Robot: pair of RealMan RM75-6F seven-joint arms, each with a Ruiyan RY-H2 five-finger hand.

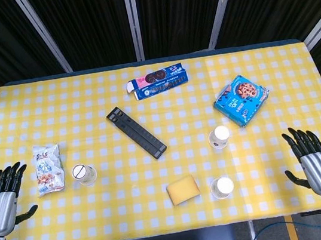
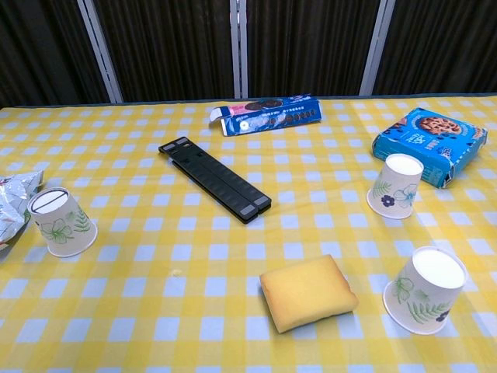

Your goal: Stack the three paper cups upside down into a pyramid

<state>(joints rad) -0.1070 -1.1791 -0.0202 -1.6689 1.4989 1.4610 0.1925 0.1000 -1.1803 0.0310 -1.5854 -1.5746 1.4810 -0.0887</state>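
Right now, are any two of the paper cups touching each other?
No: in the head view the left cup, the middle cup and the near cup each stand apart on the tablecloth.

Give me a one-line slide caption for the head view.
Both hands, left hand and right hand, open at the table edge; three upside-down paper cups stand apart, unstacked, among snacks.

No lettering comes out readable here: the print on the long blue biscuit box point(image 2: 268, 114), the blue cookie box point(image 2: 429, 144) and the snack bag point(image 1: 48, 167) is too small and blurred.
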